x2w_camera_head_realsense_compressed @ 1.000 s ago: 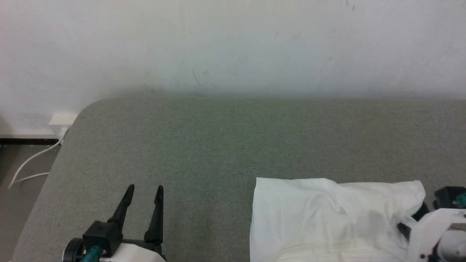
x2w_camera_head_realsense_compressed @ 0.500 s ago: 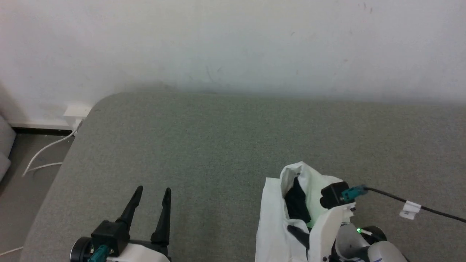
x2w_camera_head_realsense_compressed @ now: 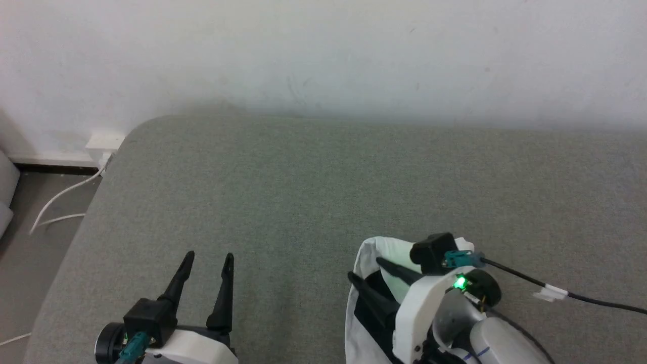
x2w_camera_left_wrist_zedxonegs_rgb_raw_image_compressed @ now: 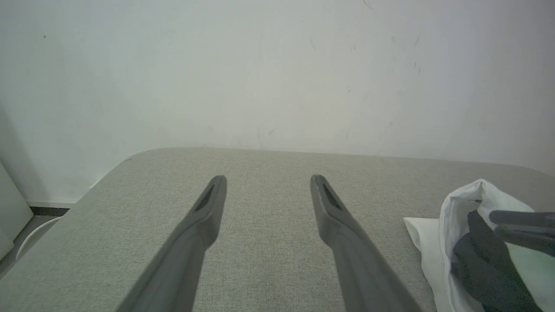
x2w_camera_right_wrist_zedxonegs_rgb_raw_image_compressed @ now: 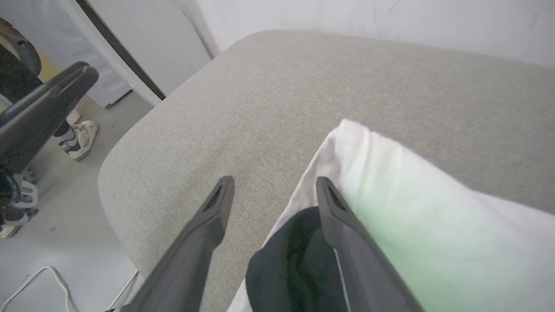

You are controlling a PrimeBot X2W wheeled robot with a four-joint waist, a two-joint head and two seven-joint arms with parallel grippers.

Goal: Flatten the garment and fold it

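The garment (x2w_camera_head_realsense_compressed: 373,251) lies bunched at the near right of the grey padded surface (x2w_camera_head_realsense_compressed: 313,192), its white cloth doubled over a black part (x2w_camera_head_realsense_compressed: 365,308). My right gripper (x2w_camera_head_realsense_compressed: 364,268) is open and points up-left, level with the garment's left edge. In the right wrist view its right finger (x2w_camera_right_wrist_zedxonegs_rgb_raw_image_compressed: 342,225) lies against the white fold (x2w_camera_right_wrist_zedxonegs_rgb_raw_image_compressed: 390,173) and the black cloth (x2w_camera_right_wrist_zedxonegs_rgb_raw_image_compressed: 295,264), while its left finger is over bare surface. My left gripper (x2w_camera_head_realsense_compressed: 209,258) stands open over bare surface at the near left, well apart from the garment (x2w_camera_left_wrist_zedxonegs_rgb_raw_image_compressed: 455,212).
A white wall (x2w_camera_head_realsense_compressed: 323,55) backs the surface. The surface's rounded left corner (x2w_camera_head_realsense_compressed: 131,134) drops to a floor with a white cable (x2w_camera_head_realsense_compressed: 55,202) and a socket (x2w_camera_head_realsense_compressed: 103,141). A person's shoes (x2w_camera_right_wrist_zedxonegs_rgb_raw_image_compressed: 80,138) stand on the floor. A black cable (x2w_camera_head_realsense_compressed: 581,298) trails from my right wrist.
My right gripper has swept left across the garment, carrying its right side over to the left, so the flat white spread is now a narrow bunch. The camera has shifted a little. The left gripper stays put.
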